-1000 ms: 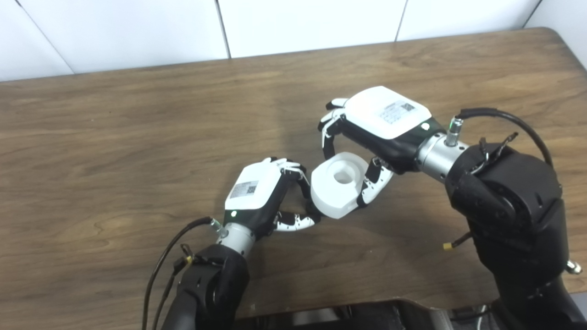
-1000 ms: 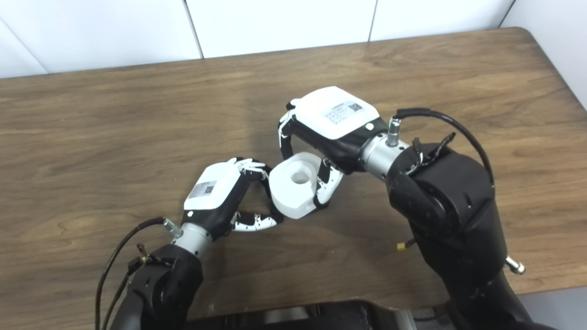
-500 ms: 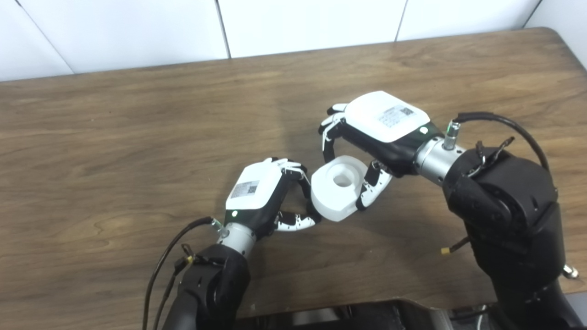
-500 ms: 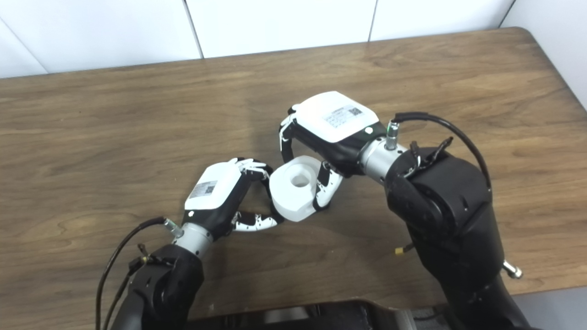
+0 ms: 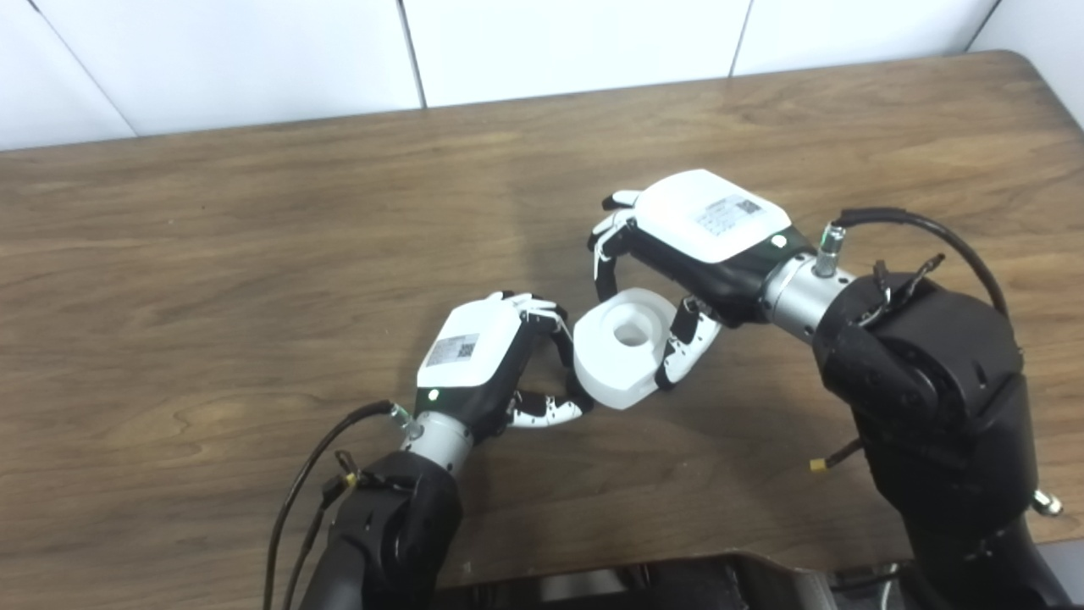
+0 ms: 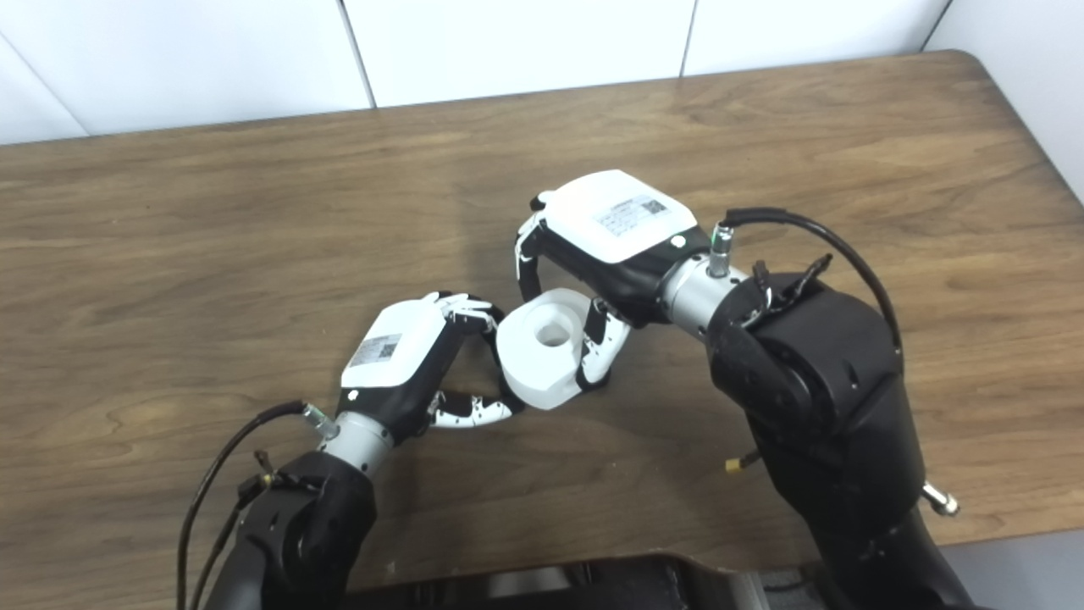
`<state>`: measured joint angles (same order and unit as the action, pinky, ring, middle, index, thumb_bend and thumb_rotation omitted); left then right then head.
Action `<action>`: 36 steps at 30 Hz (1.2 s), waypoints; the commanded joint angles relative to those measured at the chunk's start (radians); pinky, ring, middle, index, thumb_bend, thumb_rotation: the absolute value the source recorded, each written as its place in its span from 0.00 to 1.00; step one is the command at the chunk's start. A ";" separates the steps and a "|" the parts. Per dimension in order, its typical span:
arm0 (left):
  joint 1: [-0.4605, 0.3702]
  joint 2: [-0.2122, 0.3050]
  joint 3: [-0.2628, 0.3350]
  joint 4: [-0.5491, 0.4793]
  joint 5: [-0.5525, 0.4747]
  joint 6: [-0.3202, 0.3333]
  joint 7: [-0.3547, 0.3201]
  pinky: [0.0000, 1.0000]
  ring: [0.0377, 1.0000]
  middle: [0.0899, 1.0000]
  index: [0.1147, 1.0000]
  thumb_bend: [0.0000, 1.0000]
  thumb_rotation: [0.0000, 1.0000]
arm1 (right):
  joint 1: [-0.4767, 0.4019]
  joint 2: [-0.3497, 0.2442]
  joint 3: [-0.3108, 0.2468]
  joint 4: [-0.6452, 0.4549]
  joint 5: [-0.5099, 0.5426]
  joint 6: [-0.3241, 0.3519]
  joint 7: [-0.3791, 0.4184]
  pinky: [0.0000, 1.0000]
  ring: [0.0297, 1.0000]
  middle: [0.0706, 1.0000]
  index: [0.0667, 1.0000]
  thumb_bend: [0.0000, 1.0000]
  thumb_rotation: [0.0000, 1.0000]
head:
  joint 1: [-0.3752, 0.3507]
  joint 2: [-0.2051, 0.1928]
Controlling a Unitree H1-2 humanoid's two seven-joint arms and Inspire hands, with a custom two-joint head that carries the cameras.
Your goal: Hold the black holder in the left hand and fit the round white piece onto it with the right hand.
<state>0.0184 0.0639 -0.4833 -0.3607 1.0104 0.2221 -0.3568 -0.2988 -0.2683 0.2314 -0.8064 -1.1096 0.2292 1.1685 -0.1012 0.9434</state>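
The round white piece (image 5: pixel 625 343), thick with a hole in its middle, sits low over the table's centre. My right hand (image 5: pixel 682 254) reaches over it from the right, shut on it with fingers on its far side and thumb on its near right side. My left hand (image 5: pixel 491 360) is just left of it. Its fingers and thumb are closed around a dark part at the piece's left edge, the black holder (image 6: pixel 503 385). Most of the holder is hidden under the white piece and the fingers.
The brown wooden table (image 5: pixel 212 254) fills the view, with a white wall behind its far edge. The table's rounded right corner (image 6: pixel 974 63) is at the upper right. Cables hang from both forearms near the front edge.
My right hand and arm have shifted slightly down and to the left, and the white piece with them. The left hand has stayed put.
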 commanded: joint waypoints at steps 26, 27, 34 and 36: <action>-0.017 -0.017 0.000 -0.053 0.019 0.000 -0.016 0.96 0.88 0.79 0.42 0.52 0.06 | 0.025 -0.003 0.005 0.004 -0.017 -0.051 -0.015 0.78 0.91 0.80 0.44 0.53 0.13 | -0.001 0.006; -0.017 -0.018 0.000 -0.053 0.019 0.000 -0.015 0.96 0.88 0.79 0.42 0.52 0.06 | 0.028 -0.002 0.003 0.004 -0.015 -0.054 -0.020 0.78 0.91 0.79 0.44 0.53 0.13 | -0.001 0.006; -0.018 -0.017 0.000 -0.051 0.020 -0.002 -0.014 0.95 0.87 0.79 0.42 0.52 0.06 | 0.047 0.001 -0.002 -0.004 -0.024 -0.078 -0.045 0.79 0.91 0.80 0.44 0.53 0.13 | -0.001 0.006; -0.019 -0.016 0.001 -0.050 0.020 -0.003 -0.013 0.95 0.87 0.79 0.42 0.52 0.06 | 0.052 0.005 -0.003 -0.011 -0.028 -0.081 -0.051 0.79 0.91 0.80 0.44 0.53 0.13 | -0.004 0.007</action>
<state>0.0192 0.0621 -0.4823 -0.3751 1.0249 0.2268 -0.3776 -0.2552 -0.2609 0.2265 -0.8120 -1.1252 0.1772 1.1113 -0.1012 0.9495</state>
